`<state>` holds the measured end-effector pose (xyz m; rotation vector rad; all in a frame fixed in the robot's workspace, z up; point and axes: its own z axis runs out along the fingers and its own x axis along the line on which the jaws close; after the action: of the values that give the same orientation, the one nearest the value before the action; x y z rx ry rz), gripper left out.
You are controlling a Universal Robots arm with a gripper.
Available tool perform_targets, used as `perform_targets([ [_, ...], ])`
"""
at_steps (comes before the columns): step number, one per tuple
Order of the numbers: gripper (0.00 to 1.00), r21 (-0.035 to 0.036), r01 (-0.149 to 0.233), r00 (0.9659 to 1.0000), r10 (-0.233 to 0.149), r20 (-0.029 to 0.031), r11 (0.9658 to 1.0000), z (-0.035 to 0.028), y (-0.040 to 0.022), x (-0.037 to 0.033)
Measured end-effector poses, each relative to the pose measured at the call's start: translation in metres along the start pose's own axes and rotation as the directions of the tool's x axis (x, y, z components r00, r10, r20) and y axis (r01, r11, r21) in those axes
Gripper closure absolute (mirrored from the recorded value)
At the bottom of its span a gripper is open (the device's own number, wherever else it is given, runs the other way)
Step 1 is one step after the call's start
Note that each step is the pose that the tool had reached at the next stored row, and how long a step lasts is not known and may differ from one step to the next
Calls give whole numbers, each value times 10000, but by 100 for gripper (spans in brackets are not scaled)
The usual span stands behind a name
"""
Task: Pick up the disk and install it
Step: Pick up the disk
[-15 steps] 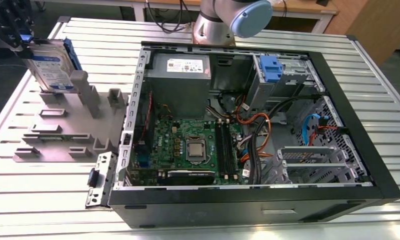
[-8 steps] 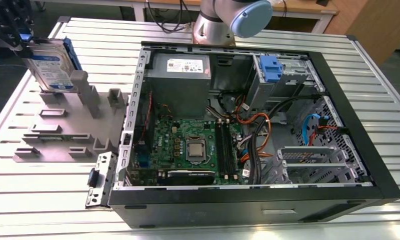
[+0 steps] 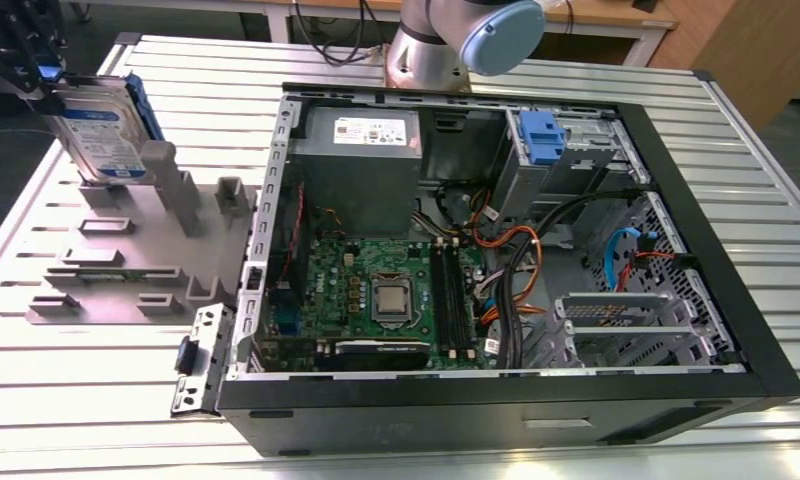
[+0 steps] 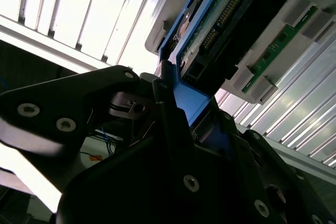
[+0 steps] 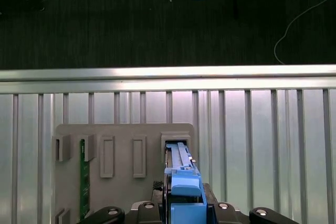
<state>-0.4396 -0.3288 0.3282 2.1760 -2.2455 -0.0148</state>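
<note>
The pick-up step looks to be in hand. The black claw (image 3: 29, 72) seems to pinch the top edge of the flat silver disk (image 3: 100, 130) with its blue side frame. The disk stands in a slot of the grey plastic rack (image 3: 120, 275), at ten o'clock from the open black computer box (image 3: 507, 410). Getting it free probably calls for a straight lift. The box holds a green board (image 3: 373, 290), and a blue bracket (image 3: 542, 135) at one o'clock.

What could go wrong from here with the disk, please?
The gripper holds the disk by its blue frame; that plastic might flex, letting the disk tilt or slip. The disk's lower end is at the holder, beside a tall post, so a skewed lift could snag it.
</note>
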Motion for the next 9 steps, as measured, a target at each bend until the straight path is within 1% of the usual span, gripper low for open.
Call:
perform_targets([
  [9, 63, 0, 0, 10000, 0, 0, 10000, -30, 1, 0],
])
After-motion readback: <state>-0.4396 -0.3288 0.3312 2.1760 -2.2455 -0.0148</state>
